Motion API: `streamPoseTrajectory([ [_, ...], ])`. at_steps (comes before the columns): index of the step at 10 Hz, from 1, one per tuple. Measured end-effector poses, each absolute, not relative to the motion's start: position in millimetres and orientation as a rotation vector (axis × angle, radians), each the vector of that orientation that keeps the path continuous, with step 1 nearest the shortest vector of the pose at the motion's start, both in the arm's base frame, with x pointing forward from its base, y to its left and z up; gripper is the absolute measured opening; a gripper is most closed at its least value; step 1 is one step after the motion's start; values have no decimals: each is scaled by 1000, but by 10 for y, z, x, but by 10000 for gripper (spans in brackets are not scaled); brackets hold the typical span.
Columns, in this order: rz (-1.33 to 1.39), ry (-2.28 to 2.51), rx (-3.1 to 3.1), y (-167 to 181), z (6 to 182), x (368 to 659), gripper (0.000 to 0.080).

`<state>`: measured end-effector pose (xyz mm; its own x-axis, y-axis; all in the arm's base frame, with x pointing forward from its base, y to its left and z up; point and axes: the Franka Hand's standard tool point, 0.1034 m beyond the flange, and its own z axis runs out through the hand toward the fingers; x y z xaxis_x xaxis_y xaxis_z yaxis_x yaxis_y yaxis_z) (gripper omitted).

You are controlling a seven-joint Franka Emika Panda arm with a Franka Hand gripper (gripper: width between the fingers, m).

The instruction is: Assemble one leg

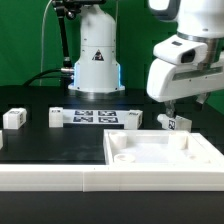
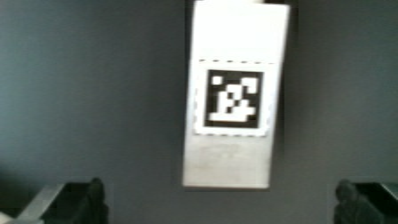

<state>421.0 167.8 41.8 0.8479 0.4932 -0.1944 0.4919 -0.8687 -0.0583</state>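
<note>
A leg (image 1: 172,122), a small white post with a black-and-white tag, lies on the dark table just behind the large white panel (image 1: 160,150). In the wrist view the leg (image 2: 237,95) lies lengthwise with its tag facing up. My gripper (image 1: 170,106) hangs just above this leg, and the jaws are spread wide. In the wrist view my gripper (image 2: 222,205) shows two dark fingertips (image 2: 71,200) far apart, with one end of the leg between them and nothing held. A second leg (image 1: 13,118) lies at the exterior view's left.
The marker board (image 1: 95,117) lies at the back middle, in front of the arm's white base (image 1: 96,60). A long white rail (image 1: 50,180) runs along the front edge. The panel has round sockets at its corners.
</note>
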Motion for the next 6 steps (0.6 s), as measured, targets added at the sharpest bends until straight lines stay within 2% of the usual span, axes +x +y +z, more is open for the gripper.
streamPoseTrajectory([
  [2, 542, -818, -3001, 1709, 412, 4178, 649],
  [6, 931, -800, -3018, 1687, 280, 4033, 649],
])
